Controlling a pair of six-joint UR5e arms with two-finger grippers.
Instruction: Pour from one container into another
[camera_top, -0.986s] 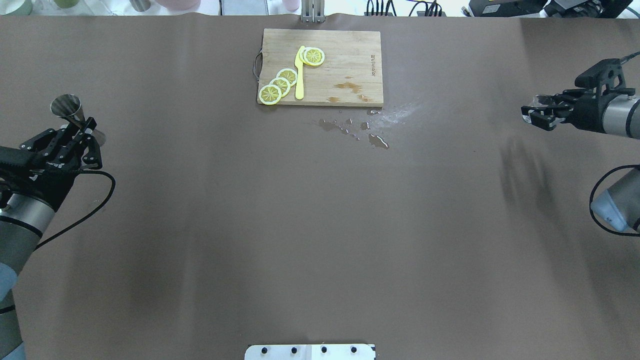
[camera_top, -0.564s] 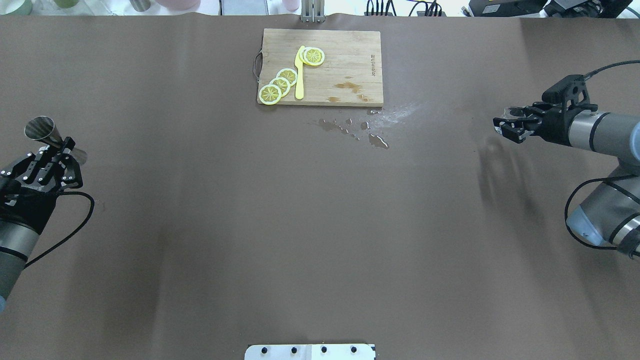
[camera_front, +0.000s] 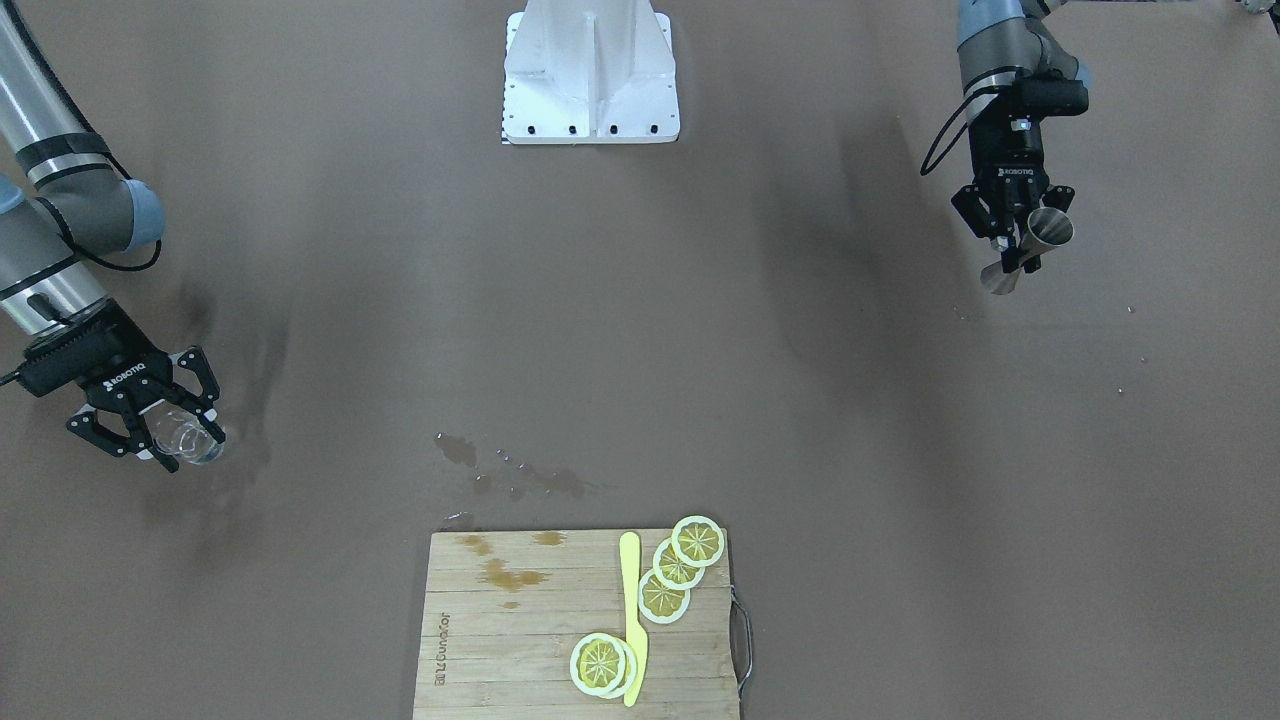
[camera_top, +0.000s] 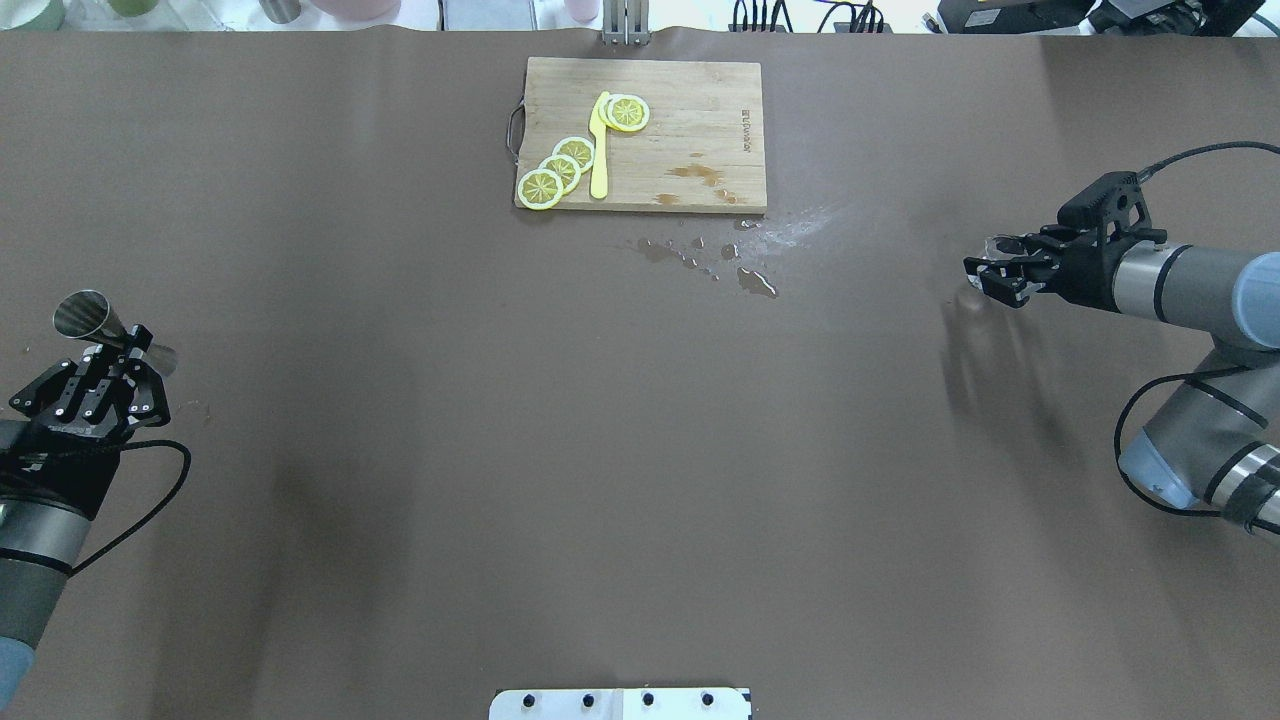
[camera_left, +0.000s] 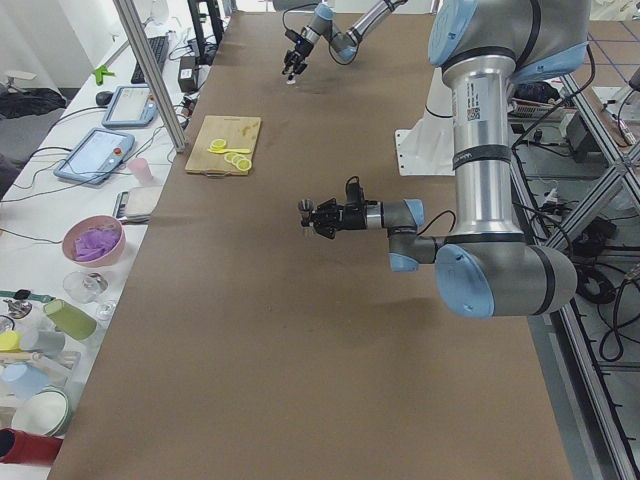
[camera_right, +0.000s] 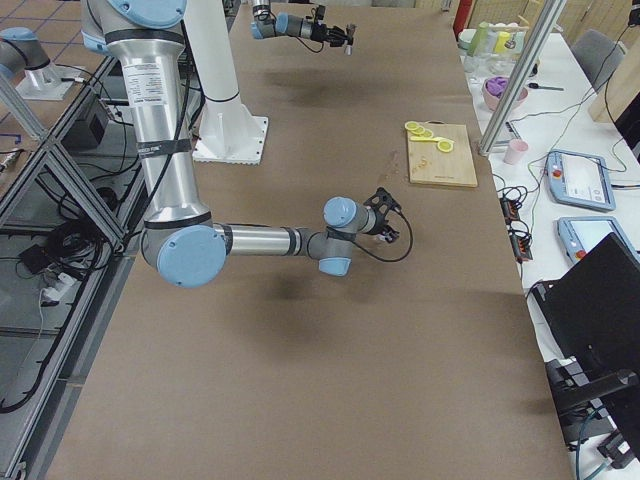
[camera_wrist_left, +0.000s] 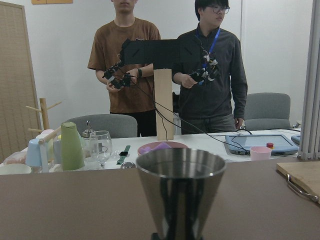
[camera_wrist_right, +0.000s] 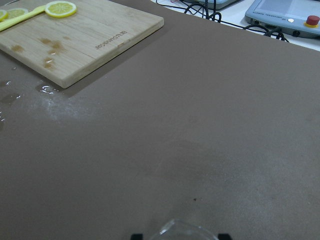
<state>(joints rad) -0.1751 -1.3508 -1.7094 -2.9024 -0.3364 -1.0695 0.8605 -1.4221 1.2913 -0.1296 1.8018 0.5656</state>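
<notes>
Jigger (camera_top: 85, 312) status: steel, double-cone, clamped at its waist by the left gripper (camera_top: 118, 352) jaws, held clear of the worktop (camera_top: 600, 450) at the robot's far left edge. Left wrist view shows only the top cone (camera_wrist_left: 181, 192) side-on; base cut off by the frame bottom, interior hidden, so can't tell if anything is in it. Right gripper (camera_top: 993, 270) jaws are closed around a clear cup (camera_front: 185, 440), off the worktop on the right side, well apart from the jigger. Cup is near invisible overhead, and the right wrist view catches just a sliver of rim (camera_wrist_right: 187, 231) at the bottom edge; fill level unreadable. Cutting board (camera_top: 690, 110) sits at the far middle with lemon slices (camera_top: 560, 165) and a yellow knife (camera_top: 599, 150) on it, brown stains on the wood. Wet patches (camera_top: 745, 270) on the worktop just in front of the board's right corner; edges hard to make out against the brown surface.
</notes>
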